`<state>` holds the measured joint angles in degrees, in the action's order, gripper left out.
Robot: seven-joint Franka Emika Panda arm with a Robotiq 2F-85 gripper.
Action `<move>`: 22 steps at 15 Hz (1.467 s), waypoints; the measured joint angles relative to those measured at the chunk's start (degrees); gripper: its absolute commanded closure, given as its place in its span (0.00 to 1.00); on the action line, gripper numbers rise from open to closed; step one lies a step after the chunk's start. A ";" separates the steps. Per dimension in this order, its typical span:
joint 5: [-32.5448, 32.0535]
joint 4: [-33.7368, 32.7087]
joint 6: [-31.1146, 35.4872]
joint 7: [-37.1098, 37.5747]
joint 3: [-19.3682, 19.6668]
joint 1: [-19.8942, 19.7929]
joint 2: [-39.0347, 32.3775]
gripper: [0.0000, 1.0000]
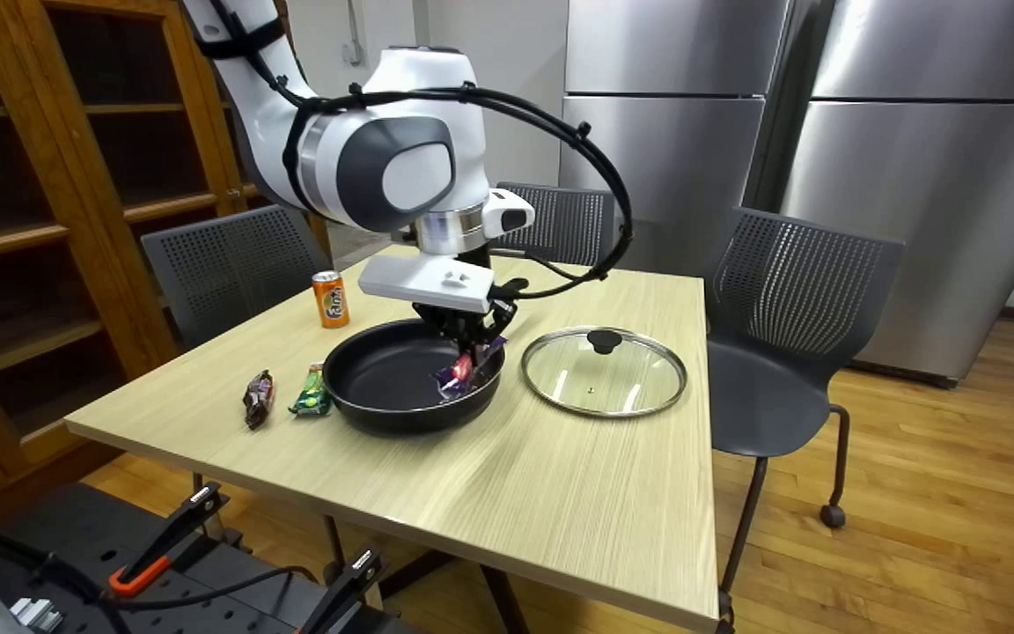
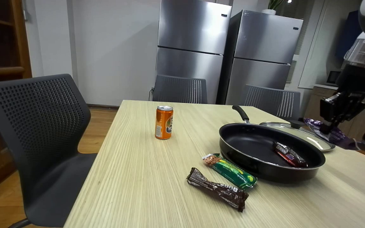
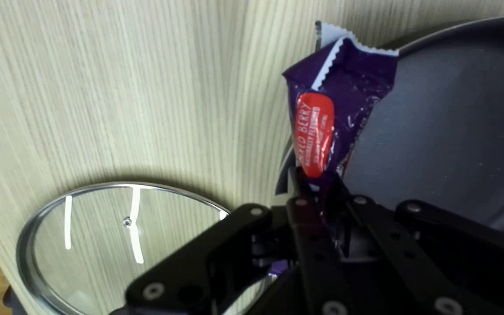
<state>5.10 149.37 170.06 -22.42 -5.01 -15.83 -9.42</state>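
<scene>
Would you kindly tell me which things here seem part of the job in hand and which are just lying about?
Likely in the job:
purple packet, gripped by the end effector
pan, close by
dark packet inside the pan

Apparently lying about:
glass lid
orange can
green packet
brown packet

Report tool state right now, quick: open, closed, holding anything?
Tool: closed, holding the purple snack bar.

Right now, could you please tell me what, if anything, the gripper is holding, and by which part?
The gripper holds a purple packet near its middle, both ends sticking out.
</scene>
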 measured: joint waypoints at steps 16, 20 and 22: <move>11.30 -6.14 0.17 -10.80 -10.80 -0.28 -6.42 0.97; 11.29 -8.44 0.18 -10.45 -10.79 -2.06 -9.41 0.97; 11.31 -9.44 0.18 -9.52 -10.85 -2.79 -10.68 0.97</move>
<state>16.41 139.93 170.24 -31.94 -15.86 -18.62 -20.10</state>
